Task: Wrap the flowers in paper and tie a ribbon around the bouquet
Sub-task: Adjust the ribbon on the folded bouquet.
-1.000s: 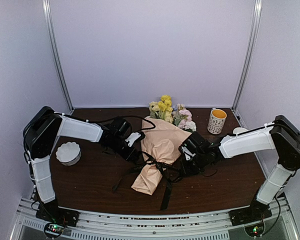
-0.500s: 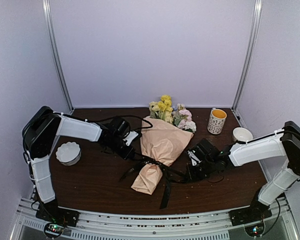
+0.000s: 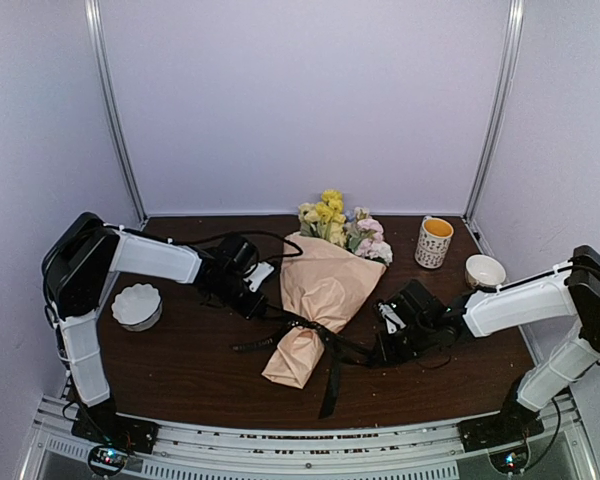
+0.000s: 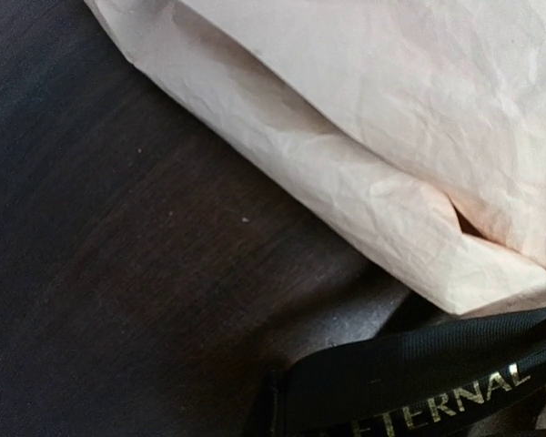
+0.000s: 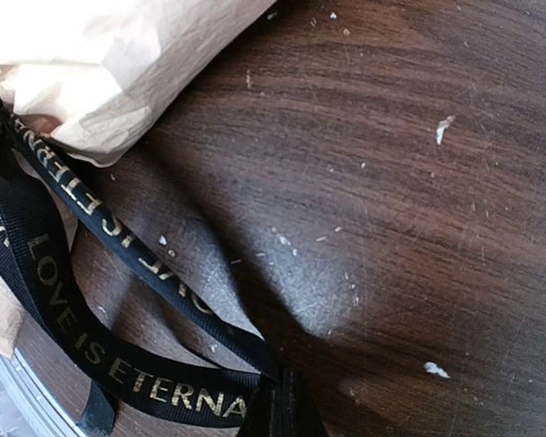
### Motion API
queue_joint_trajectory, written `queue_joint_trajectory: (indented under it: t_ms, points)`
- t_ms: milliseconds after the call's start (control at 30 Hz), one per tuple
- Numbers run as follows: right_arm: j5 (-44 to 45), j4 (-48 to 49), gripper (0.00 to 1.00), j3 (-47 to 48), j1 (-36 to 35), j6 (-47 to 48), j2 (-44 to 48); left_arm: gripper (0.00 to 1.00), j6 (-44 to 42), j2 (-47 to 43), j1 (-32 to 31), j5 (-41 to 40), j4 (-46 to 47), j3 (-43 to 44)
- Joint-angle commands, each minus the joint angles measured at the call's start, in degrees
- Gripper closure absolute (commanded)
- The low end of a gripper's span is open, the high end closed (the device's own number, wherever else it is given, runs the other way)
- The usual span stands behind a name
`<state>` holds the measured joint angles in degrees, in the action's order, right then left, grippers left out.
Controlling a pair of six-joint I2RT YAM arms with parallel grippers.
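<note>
Mid-table: tan-peach paper cone bouquet point(image 3: 322, 292), blossoms point(image 3: 338, 222) rearward. Black gold-lettered ribbon point(image 3: 332, 372) looped round narrow waist; ends pinched by left gripper point(image 3: 263, 307) and right gripper point(image 3: 382, 350) on opposite sides, likely to cinch knot.

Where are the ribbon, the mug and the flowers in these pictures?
ribbon point(image 5: 168, 390): right wrist view, on its gold lettering.
mug point(image 3: 432, 250): top view, on its outer wall.
flowers point(image 3: 330, 210): top view, on the yellow blossoms.

Lilac walls point(image 3: 300, 100) enclose a dark wooden table point(image 3: 180, 370).
</note>
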<state>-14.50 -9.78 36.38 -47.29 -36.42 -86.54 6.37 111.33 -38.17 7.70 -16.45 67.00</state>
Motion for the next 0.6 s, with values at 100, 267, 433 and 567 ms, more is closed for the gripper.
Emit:
queue_joint_trajectory:
  t_ms: [100, 267, 433, 567]
  points:
    - [0.34, -8.73, 1.00, -0.86, 0.26, 0.82, 1.03, 1.00, -3.07, -8.94, 0.68, 3.43, 2.19, -4.16]
    - [0.65, -11.33, 0.43, 3.99, 1.49, 5.03, 7.84, 0.33, -8.42, -12.13, -0.49, 17.38, -2.28, -2.52]
    - [1.71, -10.56, 0.00, 6.01, 4.35, 7.04, 21.89, 0.02, -8.35, -21.06, -1.20, 16.25, -5.68, -3.68]
    - [9.72, -6.02, 0.00, 5.77, 9.42, 8.28, 31.88, 0.02, -4.54, -30.26, 0.13, 4.01, 1.44, -5.64]
